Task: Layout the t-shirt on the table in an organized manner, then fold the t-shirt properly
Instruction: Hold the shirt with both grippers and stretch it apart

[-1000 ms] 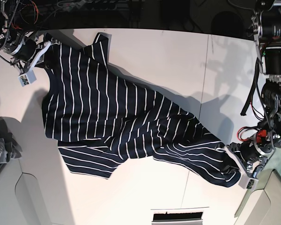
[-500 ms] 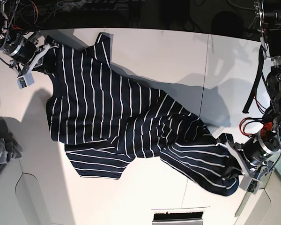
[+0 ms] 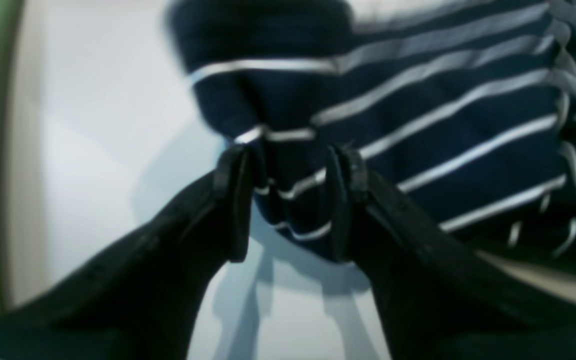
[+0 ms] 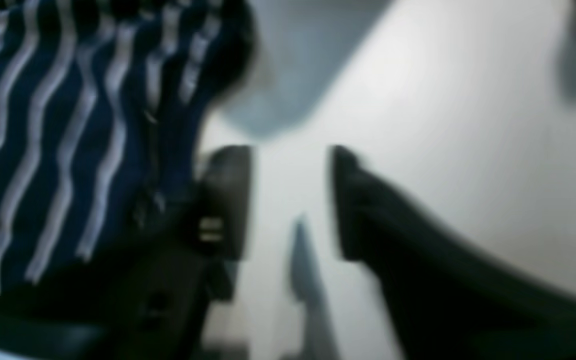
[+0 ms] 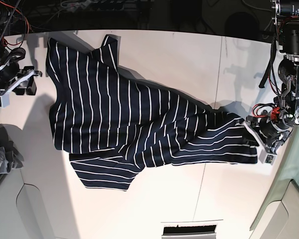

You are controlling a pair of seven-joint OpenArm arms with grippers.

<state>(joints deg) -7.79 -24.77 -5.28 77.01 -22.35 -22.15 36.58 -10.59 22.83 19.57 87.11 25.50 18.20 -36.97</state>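
Left wrist view: the left gripper (image 3: 290, 202) has its fingers (image 3: 233, 200) apart, with a bunched corner of the t-shirt (image 3: 418, 110) lying between them; whether they pinch the cloth cannot be told. The white desk (image 3: 98, 150) shows beyond the left-hand finger.

Right wrist view: the right gripper (image 4: 290, 200) has its fingers (image 4: 228, 200) spread, only bare desk (image 4: 443, 125) between them. The t-shirt (image 4: 68, 125) lies just outside the left-hand finger.

Base view: the t-shirt (image 5: 124, 124) stretches across the desk (image 5: 179, 55). The right gripper (image 5: 15, 84) sits just beside its edge, apart from it. The left gripper (image 5: 261, 142) is at the opposite end, at the cloth's tip.
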